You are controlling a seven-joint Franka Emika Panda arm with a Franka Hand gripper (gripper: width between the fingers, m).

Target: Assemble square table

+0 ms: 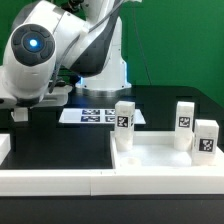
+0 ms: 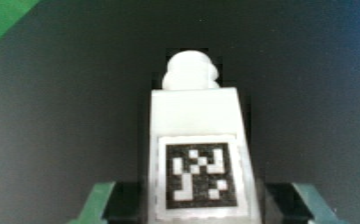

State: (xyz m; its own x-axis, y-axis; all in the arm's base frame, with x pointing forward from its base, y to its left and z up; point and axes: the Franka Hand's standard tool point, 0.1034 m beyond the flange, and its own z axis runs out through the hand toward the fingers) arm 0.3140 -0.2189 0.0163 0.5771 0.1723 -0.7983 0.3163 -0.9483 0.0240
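White leg (image 2: 198,140) pinched in my tool (image 2: 198,205); a shallow hold could let it tilt or slip.

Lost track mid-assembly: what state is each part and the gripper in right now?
Gripper: fingers either side of a leg; holding it.
Leg at gripper: between the fingers, tag towards the wrist camera.
Three other legs: upright, fitted in the table top's corners.
Table top: lying flat.
Marker board: flat on the table.

White rounded arm (image 1: 60,45), glowing blue ring (image 1: 35,42)
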